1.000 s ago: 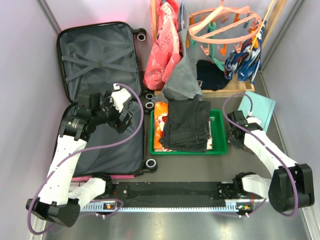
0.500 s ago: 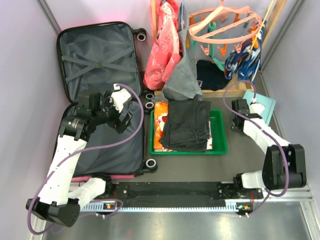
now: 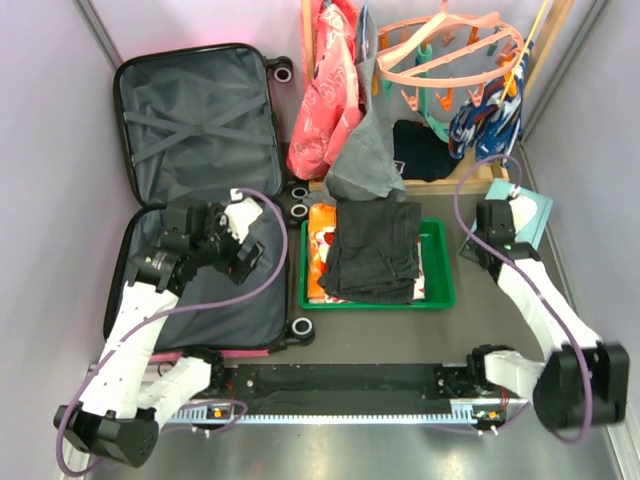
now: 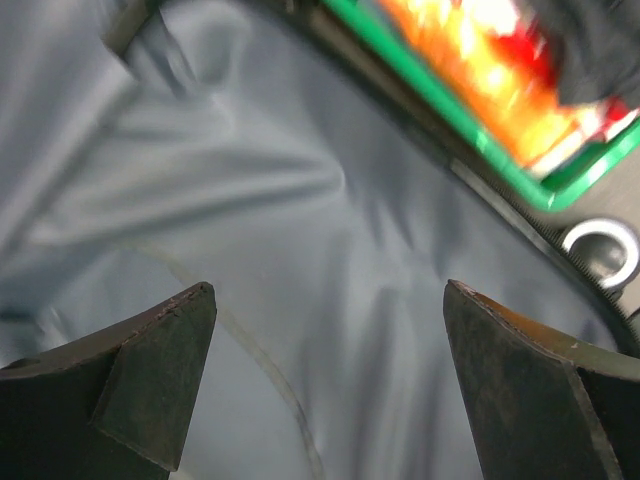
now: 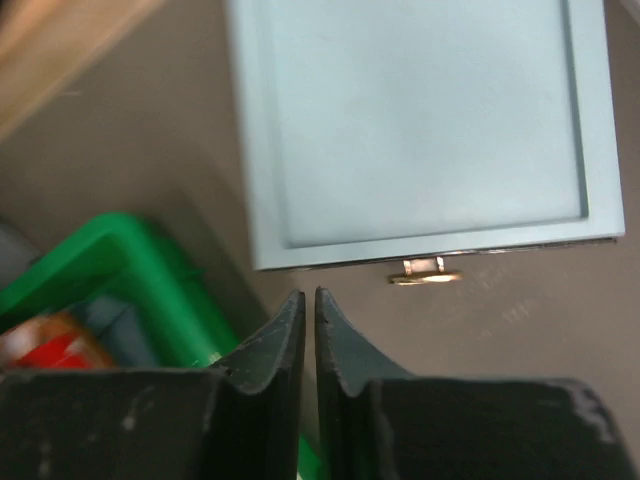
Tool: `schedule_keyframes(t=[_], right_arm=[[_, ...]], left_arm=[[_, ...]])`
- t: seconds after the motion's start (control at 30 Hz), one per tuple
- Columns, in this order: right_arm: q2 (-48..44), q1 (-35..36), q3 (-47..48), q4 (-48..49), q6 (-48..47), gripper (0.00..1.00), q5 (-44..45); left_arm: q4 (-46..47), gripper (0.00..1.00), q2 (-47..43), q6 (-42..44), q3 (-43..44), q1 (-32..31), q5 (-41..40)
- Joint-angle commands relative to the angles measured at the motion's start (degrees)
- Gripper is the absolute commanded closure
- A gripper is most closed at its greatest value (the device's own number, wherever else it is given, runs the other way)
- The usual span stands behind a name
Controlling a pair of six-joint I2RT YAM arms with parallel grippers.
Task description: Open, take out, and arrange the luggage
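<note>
The luggage point(image 3: 196, 110) lies open at the left, a hot-pink shell with dark grey lining. Its strapped half is at the back and the other half point(image 3: 215, 305) lies nearer the arms. My left gripper point(image 3: 247, 256) hangs open over the near half, close to its right rim. In the left wrist view its fingers point(image 4: 150, 370) stand wide apart above the bare creased lining point(image 4: 300, 230), with nothing between them. My right gripper point(image 3: 487, 238) is shut and empty, far from the luggage. Its fingertips point(image 5: 290, 310) sit just short of a pale teal box point(image 5: 420, 130).
A green tray point(image 3: 440, 295) right of the luggage holds folded black clothes point(image 3: 375, 250) and an orange-red packet point(image 3: 320, 250). The teal box point(image 3: 530, 215) has a small metal latch point(image 5: 425, 272). Behind stand a wooden rack with hanging clothes point(image 3: 330, 90) and a pink peg hanger point(image 3: 440, 50).
The right arm has swung away from the tray's corner towards the teal box, gripper still shut. The left gripper has drifted slightly nearer over the lining, still open.
</note>
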Motion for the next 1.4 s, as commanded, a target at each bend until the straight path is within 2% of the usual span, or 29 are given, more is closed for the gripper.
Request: schedule_keyframes(t=[0.0,0.03,0.07,0.17,0.27,0.47,0.77,1.0,1.37], right_arm=[[-10.8,2.84,0.61,2.76,-9.83,0.8,-9.52],[-15.26,3.55,0.35,2.93,-12.45,0.7,-12.76],[-17.22,4.16,-0.18,2.76,-13.26,0.54,-14.35],[-25.48,4.17,-0.97,1.19,-14.06,0.19,-16.48],[-32.76,4.26,-2.9,-0.4,-14.59,0.07,-15.43],[-43.5,4.26,-7.03,-1.11,-14.15,0.02,-17.35],[-53.79,4.26,-10.28,-4.0,-12.04,0.01,-13.41],[-57.05,4.26,-11.34,-5.15,-10.9,0.01,-10.95],[-56.97,4.26,-11.25,-6.2,-10.02,0.01,-8.74]], left_arm=[[1.97,0.01,-4.15,-1.31,-5.71,-0.3,-6.01],[2.5,0.01,-4.77,-1.58,-8.07,-0.3,-6.72],[3.72,0.01,-5.47,-2.45,-9.31,-0.3,-7.6],[7.67,0.01,-9.07,-4.47,-14.32,-0.3,-11.38],[10.84,0.01,-13.38,-6.23,-19.42,-0.3,-16.48],[16.57,0.01,-24.62,-8.96,-27.25,-0.21,-23.95],[23.51,0.01,-29.3,-13.0,-33.4,1.01,-35.56],[22.46,0.01,-29.48,-11.16,-33.49,2.16,-30.39],[22.37,0.01,-29.56,-10.11,-34.28,3.48,-28.53]])
